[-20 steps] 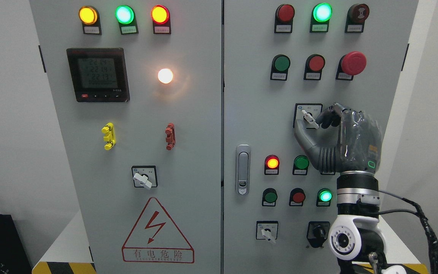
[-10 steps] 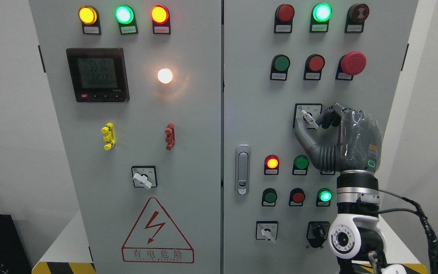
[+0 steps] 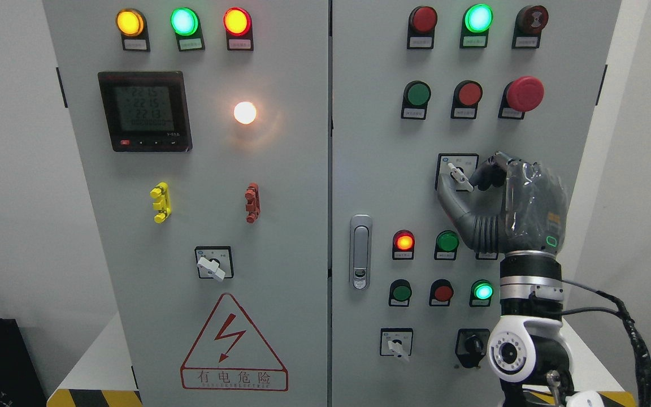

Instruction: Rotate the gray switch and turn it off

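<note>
The gray rotary switch [image 3: 459, 176] sits in a square plate on the right cabinet door [image 3: 370, 169], mid-height. Its pale handle is tilted, upper end to the left and lower end to the right. My right hand [image 3: 462, 182] comes up from the lower right and is shut on this handle. The thumb [image 3: 445, 192] presses from the left and below, and the curled fingers [image 3: 486, 172] press from the right. The hand's fingers hide the plate's lower right corner. The left arm does not show.
Below the hand are lit and unlit lamps and push buttons [image 3: 447, 241], a small rotary switch [image 3: 396, 343] and a black knob [image 3: 472, 343]. A red mushroom button [image 3: 524, 93] is above. A door latch [image 3: 361, 251] and the left door's switch [image 3: 214, 264] lie to the left.
</note>
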Available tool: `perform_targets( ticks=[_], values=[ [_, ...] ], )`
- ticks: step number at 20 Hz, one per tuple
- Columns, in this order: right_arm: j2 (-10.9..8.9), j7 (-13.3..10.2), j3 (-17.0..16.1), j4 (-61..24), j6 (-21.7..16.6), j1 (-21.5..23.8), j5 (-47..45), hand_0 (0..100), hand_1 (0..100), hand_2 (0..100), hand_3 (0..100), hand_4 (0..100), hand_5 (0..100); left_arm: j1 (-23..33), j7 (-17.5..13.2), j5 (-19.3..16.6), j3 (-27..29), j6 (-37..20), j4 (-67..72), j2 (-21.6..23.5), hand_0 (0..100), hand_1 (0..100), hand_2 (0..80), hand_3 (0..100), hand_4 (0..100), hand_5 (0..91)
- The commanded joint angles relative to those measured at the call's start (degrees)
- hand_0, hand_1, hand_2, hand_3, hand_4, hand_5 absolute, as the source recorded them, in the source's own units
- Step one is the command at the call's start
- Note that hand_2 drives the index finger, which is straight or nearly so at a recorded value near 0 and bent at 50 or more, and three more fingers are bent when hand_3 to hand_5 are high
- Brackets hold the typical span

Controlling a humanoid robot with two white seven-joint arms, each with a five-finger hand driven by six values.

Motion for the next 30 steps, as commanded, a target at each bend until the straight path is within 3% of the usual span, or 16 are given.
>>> perform_targets(
  ticks=[1, 17, 30],
  values=[
    [0.0, 0.0, 0.2, 0.3, 0.0, -0.3, 0.0, 28, 39, 68, 78, 75, 89, 0.1, 0.1, -0.4, 1.8, 0.0, 1.3, 0.0, 12, 39, 0.0, 0, 0, 0.0],
    [0.0, 0.0, 0.3, 0.3, 1.1, -0.5, 0.0, 42, 40, 71, 81, 76, 90, 0.0, 0.0, -0.4, 1.8, 0.0, 1.3, 0.0, 12, 39, 0.0, 0, 0, 0.0],
    [0.0, 0.0, 1.4, 0.4, 1.3, -0.9, 0.1, 43, 39, 74, 83, 78, 91, 0.0, 0.0, -0.4, 1.8, 0.0, 1.3, 0.0, 12, 39, 0.0, 0, 0, 0.0]
  ],
)
